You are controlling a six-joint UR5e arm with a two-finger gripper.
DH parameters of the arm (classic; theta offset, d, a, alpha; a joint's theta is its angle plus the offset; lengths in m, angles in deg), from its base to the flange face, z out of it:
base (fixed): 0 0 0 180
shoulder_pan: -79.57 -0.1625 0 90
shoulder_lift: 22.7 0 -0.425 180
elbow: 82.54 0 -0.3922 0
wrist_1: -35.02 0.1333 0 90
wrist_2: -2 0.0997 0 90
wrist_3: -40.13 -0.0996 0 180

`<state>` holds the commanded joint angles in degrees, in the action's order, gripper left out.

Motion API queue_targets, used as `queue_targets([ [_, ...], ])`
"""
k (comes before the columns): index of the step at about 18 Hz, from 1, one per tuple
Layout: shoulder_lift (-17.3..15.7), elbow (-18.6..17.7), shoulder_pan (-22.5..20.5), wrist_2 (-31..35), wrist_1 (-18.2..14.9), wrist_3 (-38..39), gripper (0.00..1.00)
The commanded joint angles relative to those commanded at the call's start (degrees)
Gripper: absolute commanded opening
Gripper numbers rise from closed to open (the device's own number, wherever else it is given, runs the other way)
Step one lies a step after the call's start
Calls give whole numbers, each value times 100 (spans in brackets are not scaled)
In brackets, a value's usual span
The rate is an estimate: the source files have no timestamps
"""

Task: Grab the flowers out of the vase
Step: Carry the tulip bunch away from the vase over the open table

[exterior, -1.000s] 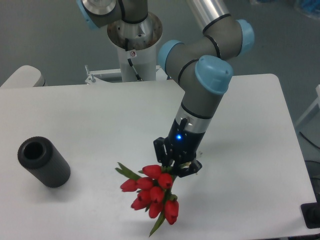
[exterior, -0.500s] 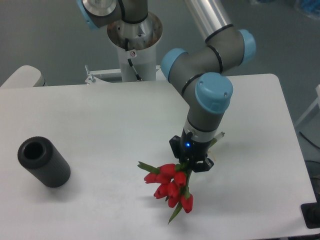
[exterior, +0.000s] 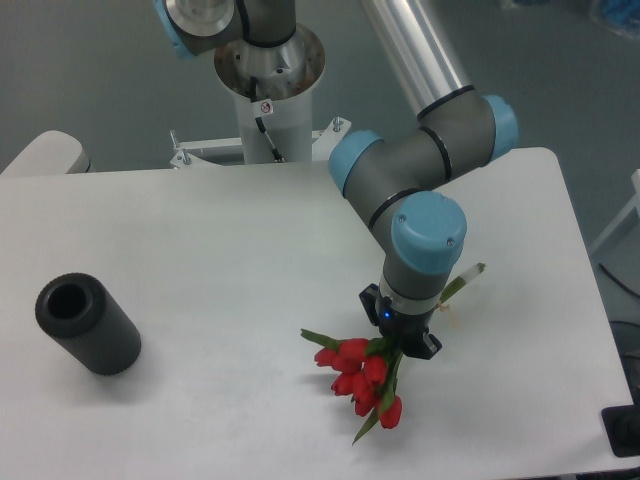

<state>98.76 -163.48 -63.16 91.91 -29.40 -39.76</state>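
Observation:
The flowers [exterior: 361, 380], a bunch of red buds with green leaves, hang low over the white table [exterior: 220, 250] at the front centre-right. My gripper [exterior: 402, 343] is shut on their stems just behind the buds. The pale stem ends [exterior: 463, 280] stick out on the far right side of the wrist. The vase [exterior: 87, 322], a dark grey cylinder with a black opening, stands far off at the left of the table with nothing in it.
The arm's base column [exterior: 268, 95] rises at the back centre. The table's front edge runs close below the flowers, and its right edge lies beyond the wrist. A dark object [exterior: 624, 432] sits at the lower right corner.
My gripper has carried the flowers to the right and down toward the table, farther from the vase. The bunch has turned, its buds now closer under the wrist.

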Motion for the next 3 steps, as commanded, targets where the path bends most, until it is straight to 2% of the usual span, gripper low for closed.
queue_targets([
  [3, -9, -26, 0, 0, 9, 0, 11],
])
